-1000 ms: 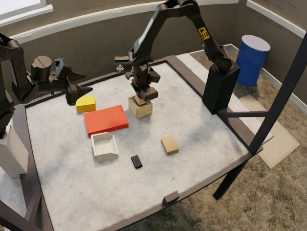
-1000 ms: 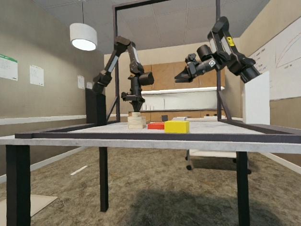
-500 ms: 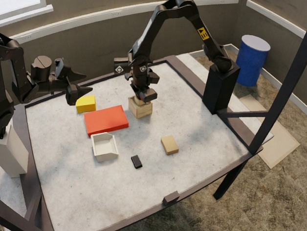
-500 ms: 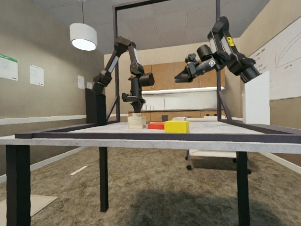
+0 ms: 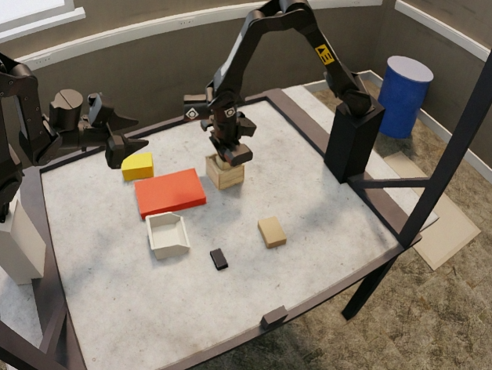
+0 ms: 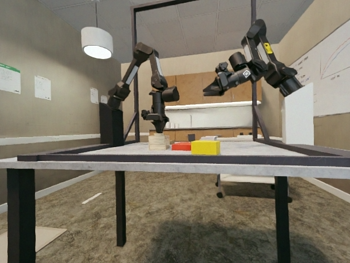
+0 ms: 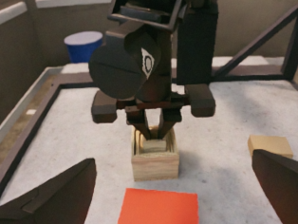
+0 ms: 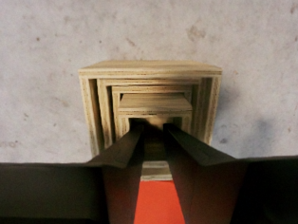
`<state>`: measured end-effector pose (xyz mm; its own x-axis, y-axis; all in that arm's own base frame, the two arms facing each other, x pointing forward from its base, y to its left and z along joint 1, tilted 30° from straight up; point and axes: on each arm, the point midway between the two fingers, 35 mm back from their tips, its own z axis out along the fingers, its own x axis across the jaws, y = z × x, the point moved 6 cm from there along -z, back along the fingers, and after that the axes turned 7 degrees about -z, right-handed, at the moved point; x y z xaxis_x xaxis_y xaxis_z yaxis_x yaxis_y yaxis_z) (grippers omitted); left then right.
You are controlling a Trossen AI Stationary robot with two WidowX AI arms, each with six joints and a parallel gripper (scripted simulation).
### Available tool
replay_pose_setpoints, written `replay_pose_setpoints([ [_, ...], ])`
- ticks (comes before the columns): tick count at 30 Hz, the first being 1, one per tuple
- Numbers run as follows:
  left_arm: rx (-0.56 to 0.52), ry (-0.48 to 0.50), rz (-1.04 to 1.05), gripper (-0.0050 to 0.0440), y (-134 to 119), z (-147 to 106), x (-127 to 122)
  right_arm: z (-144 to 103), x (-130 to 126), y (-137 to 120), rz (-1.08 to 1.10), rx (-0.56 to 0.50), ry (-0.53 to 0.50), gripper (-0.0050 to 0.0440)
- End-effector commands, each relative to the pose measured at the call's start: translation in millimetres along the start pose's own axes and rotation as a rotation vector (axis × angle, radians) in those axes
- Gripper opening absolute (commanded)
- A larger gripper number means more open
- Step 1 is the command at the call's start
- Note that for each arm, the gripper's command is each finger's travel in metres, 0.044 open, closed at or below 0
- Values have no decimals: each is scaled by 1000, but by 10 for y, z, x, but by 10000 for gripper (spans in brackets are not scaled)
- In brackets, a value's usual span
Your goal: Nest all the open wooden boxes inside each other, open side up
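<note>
Several open wooden boxes (image 5: 224, 175) stand nested and upright on the table behind the middle; they also show in the left wrist view (image 7: 155, 158) and in the exterior view (image 6: 158, 142). My right gripper (image 5: 232, 157) reaches straight down into the nest and is shut on the wall of the smallest box (image 8: 154, 103), which sits low inside the others. My left gripper (image 5: 141, 130) is open and empty, held in the air above the yellow block, well apart from the boxes.
An orange flat block (image 5: 169, 192) lies right beside the nest, with a yellow block (image 5: 137, 166) behind it. A white tray (image 5: 167, 234), a tan block (image 5: 272, 231) and a small black block (image 5: 218, 259) lie nearer the front. A blue barrel (image 5: 403, 96) stands off the table.
</note>
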<state>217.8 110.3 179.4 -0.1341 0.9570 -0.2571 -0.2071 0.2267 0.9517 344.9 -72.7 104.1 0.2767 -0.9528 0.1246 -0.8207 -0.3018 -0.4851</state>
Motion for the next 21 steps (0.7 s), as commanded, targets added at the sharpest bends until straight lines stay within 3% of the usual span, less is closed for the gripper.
replay_pose_setpoints([
  [1,-2,1,-2,400,5,-1,8,24,4,-28,-1,9,8,144],
  [21,-2,1,-2,400,5,-1,8,175,32,-73,-3,17,13,144],
])
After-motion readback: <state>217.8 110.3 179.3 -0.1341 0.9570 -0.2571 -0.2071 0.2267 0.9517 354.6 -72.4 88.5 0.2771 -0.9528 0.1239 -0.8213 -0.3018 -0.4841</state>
